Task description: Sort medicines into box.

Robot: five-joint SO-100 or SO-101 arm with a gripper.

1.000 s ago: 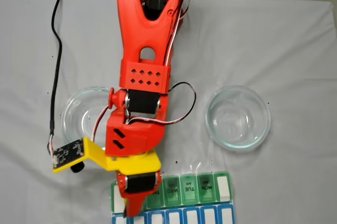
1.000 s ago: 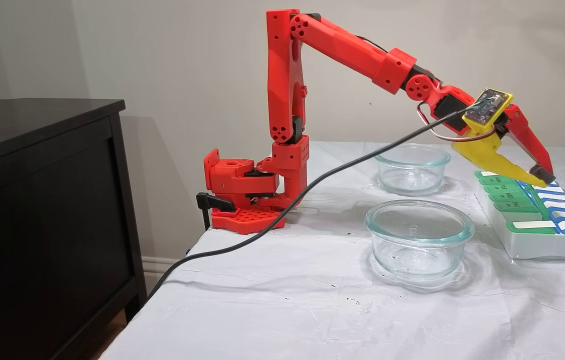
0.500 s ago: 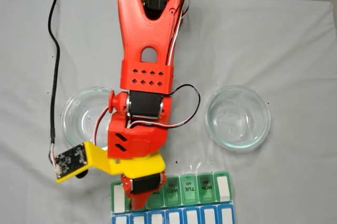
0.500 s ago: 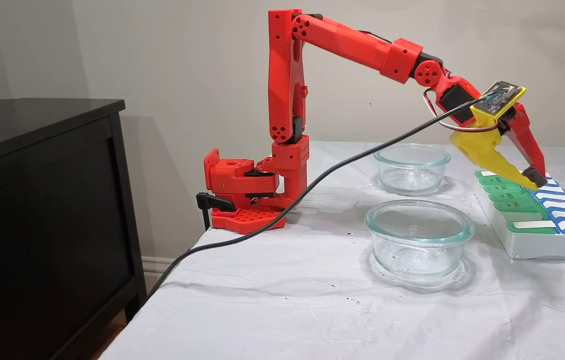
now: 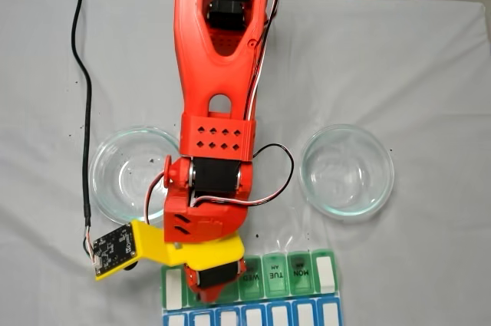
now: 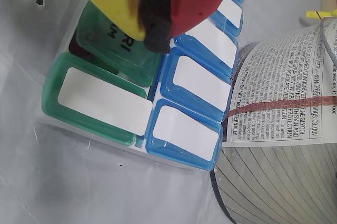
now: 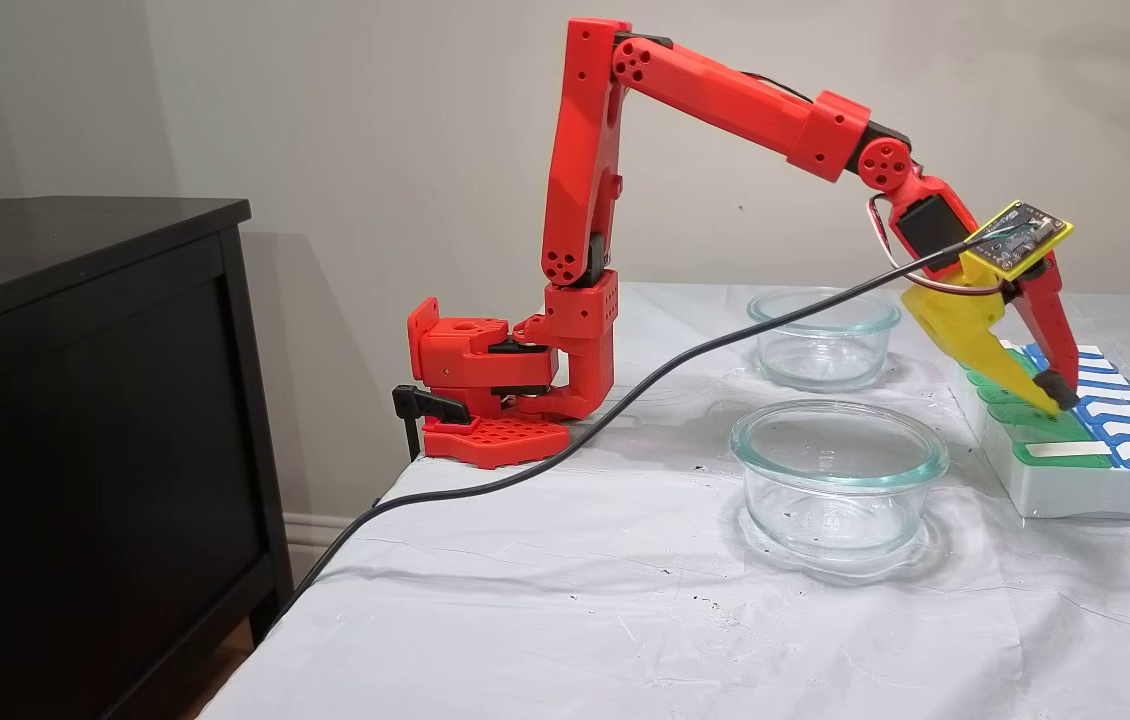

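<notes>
A red arm reaches out over a white-clothed table, its gripper point(image 7: 1053, 393) tipped down onto the green row of the box point(image 7: 1075, 490), the weekly pill organiser at the table's far end. From the side, the yellow finger and the red finger meet at a black foam tip with no gap showing, and the wrist view agrees: the gripper point(image 6: 158, 26) is pinched together with nothing visible between the pads. Directly under the tip lies a green lid, its lettering half covered by the yellow finger; a dark red patch shows through the compartment beside it, too dim to name. Just below the fingers sit white-labelled green and blue lids, and off to the right a printed cylindrical container point(image 6: 279, 129), cut off by the frame edge. Seen from above, the arm's own body hides the gripper tip and part of the box point(image 5: 326, 274). Two clear glass dishes point(image 5: 347, 171) flank the arm behind the gripper.
</notes>
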